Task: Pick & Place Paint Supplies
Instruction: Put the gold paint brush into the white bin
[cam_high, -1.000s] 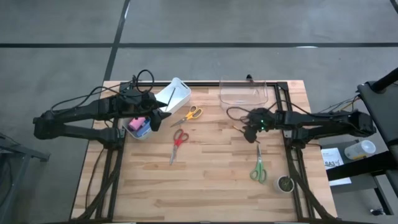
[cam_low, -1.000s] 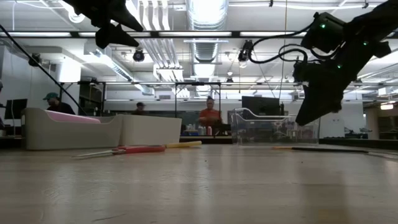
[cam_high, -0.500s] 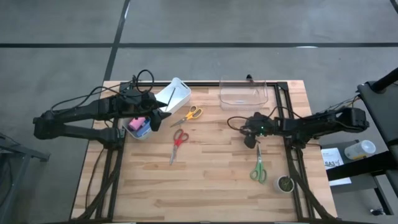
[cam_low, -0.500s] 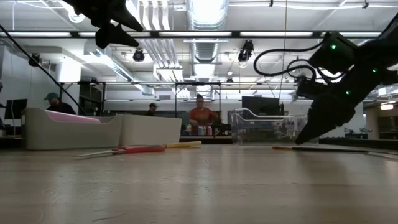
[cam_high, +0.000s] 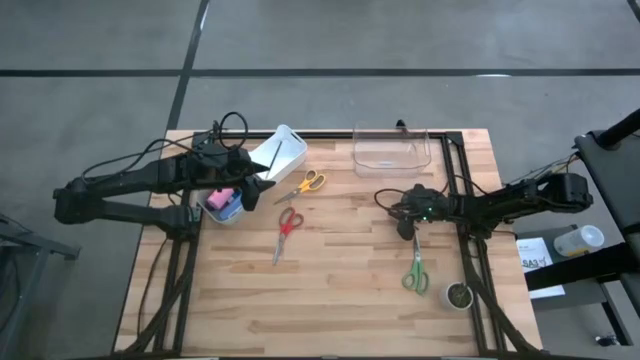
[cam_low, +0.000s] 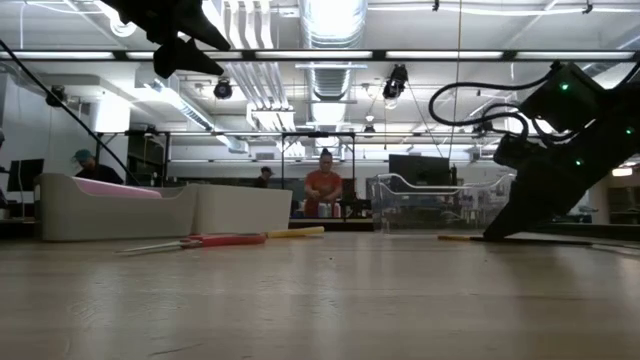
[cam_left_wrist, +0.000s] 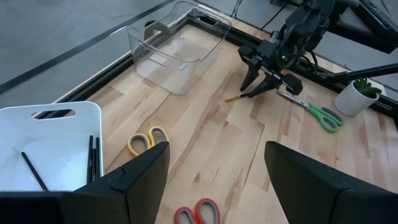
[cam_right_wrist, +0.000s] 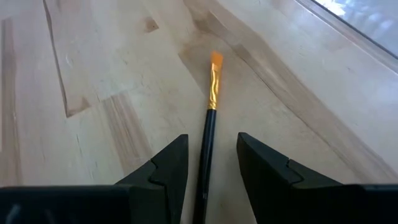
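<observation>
From my remote station, nearest the table's front edge is the small potted plant, then the green scissors (cam_high: 415, 272). Just behind them my right gripper (cam_right_wrist: 206, 163) is low over the wood, fingers part-open, straddling a dark-handled paintbrush (cam_right_wrist: 209, 132) with an orange tip; the brush lies flat on the table between the fingers, ungripped. Farther back stands an empty clear bin (cam_high: 391, 149). On the left side, my left gripper (cam_left_wrist: 216, 163) hangs above the table with fingers spread wide, holding nothing, beside the white bin (cam_left_wrist: 56, 144) that contains thin dark brushes. A pink bottle (cam_high: 220, 199) sits near that bin. Red scissors (cam_high: 286, 227) and yellow scissors (cam_high: 306, 182) lie mid-table.
</observation>
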